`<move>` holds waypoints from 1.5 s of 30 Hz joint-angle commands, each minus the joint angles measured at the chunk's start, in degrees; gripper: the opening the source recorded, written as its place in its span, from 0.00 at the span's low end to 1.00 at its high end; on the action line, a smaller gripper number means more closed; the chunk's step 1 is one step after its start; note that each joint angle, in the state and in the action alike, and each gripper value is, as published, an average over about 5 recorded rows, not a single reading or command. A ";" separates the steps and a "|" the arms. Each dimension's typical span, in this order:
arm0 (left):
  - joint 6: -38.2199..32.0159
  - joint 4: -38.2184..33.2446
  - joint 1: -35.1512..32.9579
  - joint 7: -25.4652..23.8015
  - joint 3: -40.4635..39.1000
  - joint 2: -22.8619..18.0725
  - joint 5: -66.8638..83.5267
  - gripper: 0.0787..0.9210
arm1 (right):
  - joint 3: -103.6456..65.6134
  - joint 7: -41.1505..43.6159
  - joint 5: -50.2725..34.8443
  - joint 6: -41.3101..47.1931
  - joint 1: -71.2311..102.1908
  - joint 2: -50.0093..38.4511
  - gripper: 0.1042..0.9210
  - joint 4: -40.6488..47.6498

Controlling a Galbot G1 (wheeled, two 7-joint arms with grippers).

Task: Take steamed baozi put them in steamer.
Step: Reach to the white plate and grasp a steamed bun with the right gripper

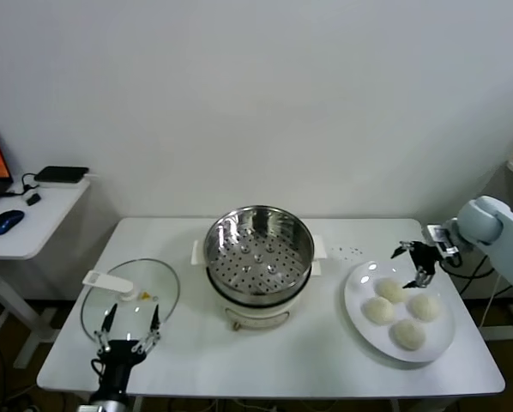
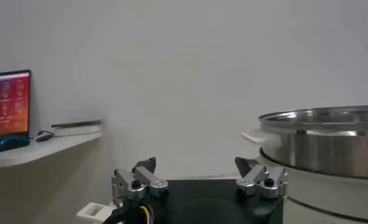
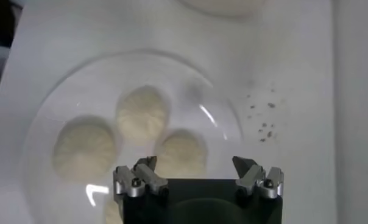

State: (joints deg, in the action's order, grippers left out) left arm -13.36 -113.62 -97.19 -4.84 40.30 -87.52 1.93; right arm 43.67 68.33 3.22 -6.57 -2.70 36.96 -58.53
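Observation:
Several cream-white steamed baozi (image 1: 389, 290) lie on a white plate (image 1: 362, 279) at the table's right. In the right wrist view the baozi (image 3: 142, 112) show close below the camera on the plate (image 3: 99, 82). My right gripper (image 1: 413, 262) hovers open over the plate's far edge, just above the nearest bun, holding nothing; its jaws (image 3: 196, 163) stand wide apart. The steamer (image 1: 258, 256), a shiny steel pot with a perforated tray on a cream base, stands at the table's middle with nothing in it. My left gripper (image 1: 129, 330) waits open at the front left, with the steamer (image 2: 321, 146) off to its side.
A glass lid (image 1: 129, 300) lies flat at the table's left, with a white handle standing up from its middle. Dark specks (image 1: 351, 251) dot the table between steamer and plate. A side desk (image 1: 29, 225) with a mouse and monitor stands at far left.

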 commanded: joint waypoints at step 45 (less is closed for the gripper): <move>0.68 0.87 0.15 0.19 0.37 0.51 0.17 0.88 | -4.34 -1.11 12.95 -3.00 5.28 9.69 0.72 10.04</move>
State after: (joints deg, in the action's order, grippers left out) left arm -12.64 -112.75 -96.92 -4.66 40.70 -86.93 2.13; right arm 40.07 67.39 15.42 -9.49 2.32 46.43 -48.80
